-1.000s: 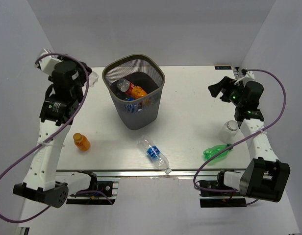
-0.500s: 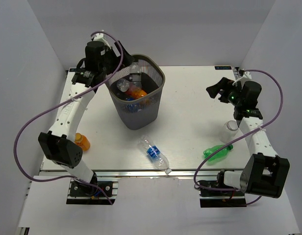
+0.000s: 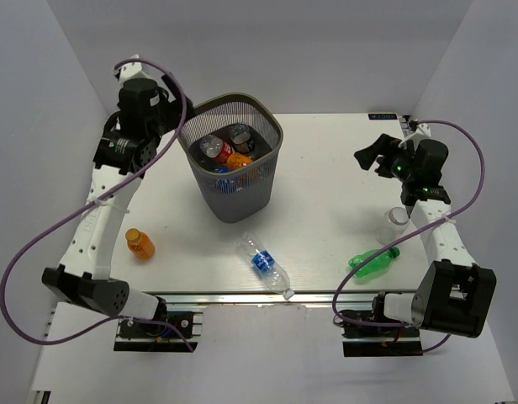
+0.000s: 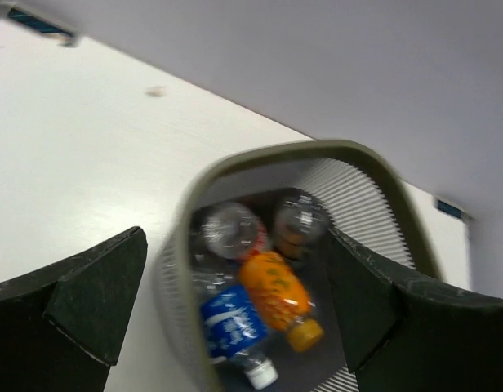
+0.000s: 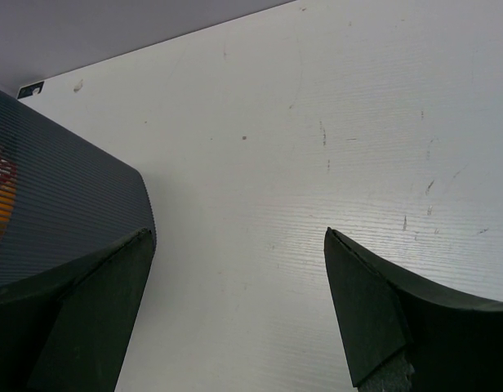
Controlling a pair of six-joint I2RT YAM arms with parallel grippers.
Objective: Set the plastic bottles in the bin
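Left wrist shows left tool (image 4: 235, 306) spread wide, empty, pointing at bin (image 4: 317, 149) holding bottles (image 4: 278, 287).

Mesh, clear plastic and a pale desk
The bin (image 3: 234, 200) is fine dark grey wire mesh, matt, with a smooth solid rim. The plastic bottles (image 3: 264, 264) are glossy and see-through with shiny printed labels; the orange bottle (image 3: 140, 243) and the green bottle (image 3: 372, 262) have a tinted gloss. The desk (image 5: 358, 122) is white and smooth, with faint grain, small scuffs and a soft sheen. The fingers (image 5: 80, 318) of the right tool (image 5: 237, 245) look like matt black plastic.
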